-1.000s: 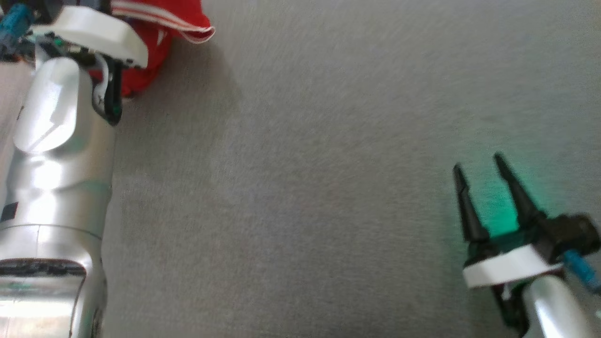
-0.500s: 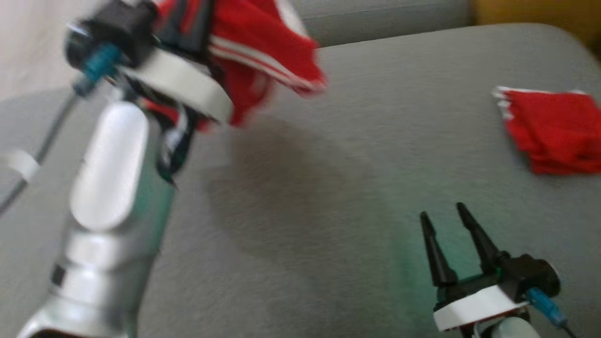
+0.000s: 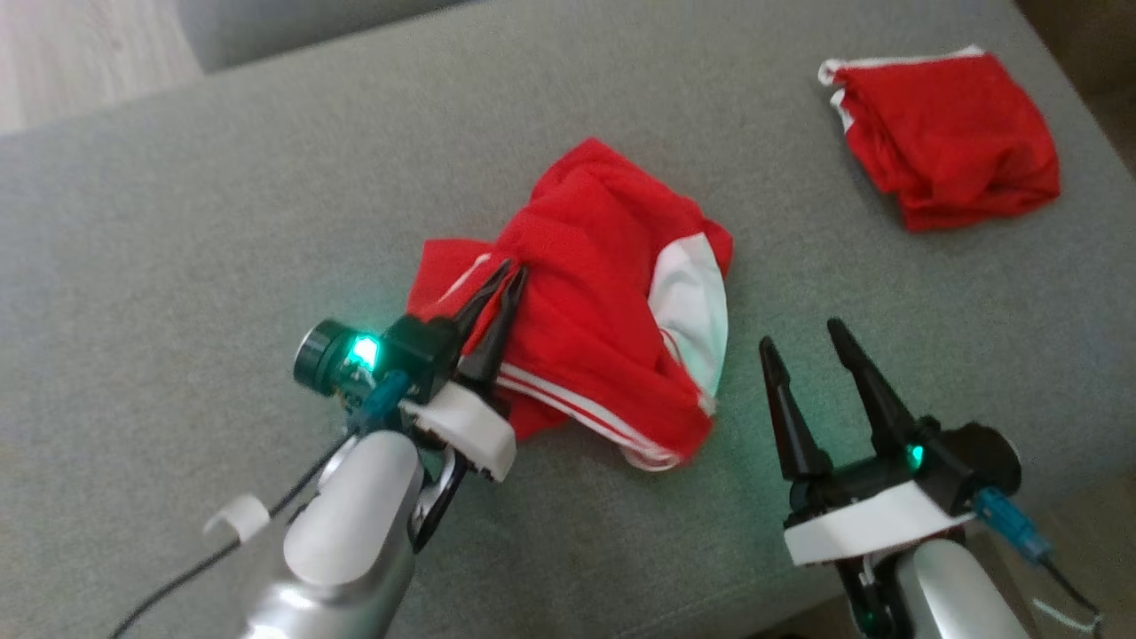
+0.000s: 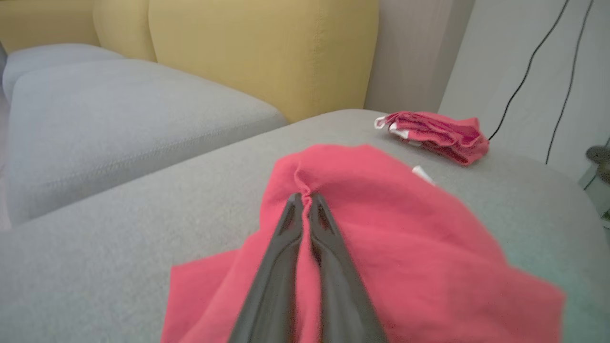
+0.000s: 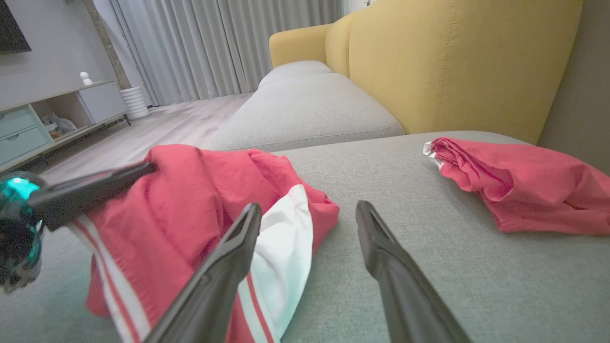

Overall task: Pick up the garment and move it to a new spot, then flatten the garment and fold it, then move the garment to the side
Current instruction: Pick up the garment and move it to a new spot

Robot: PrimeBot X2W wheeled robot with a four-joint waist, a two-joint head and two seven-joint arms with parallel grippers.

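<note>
A crumpled red garment (image 3: 603, 302) with white panels and stripes lies bunched in the middle of the grey cushion (image 3: 222, 222). My left gripper (image 3: 515, 269) is shut on a fold at its left side; the left wrist view has the gripper (image 4: 304, 196) pinching the red cloth (image 4: 381, 214). My right gripper (image 3: 800, 335) stands open just right of the garment, nothing between its fingers. In the right wrist view the gripper (image 5: 309, 206) frames part of the garment, with bare cushion to its right.
A second red garment (image 3: 950, 133) lies folded at the cushion's far right corner, also in the wrist views (image 4: 436, 135) (image 5: 519, 186). A yellow sofa back (image 5: 457, 62) rises behind. The cushion's near edge runs under my right arm. Cables (image 4: 529, 66) hang on the wall.
The head camera has swung a lot between frames. My left gripper, holding the garment up at the upper left before, now has it resting on the middle of the cushion. The right gripper stays open.
</note>
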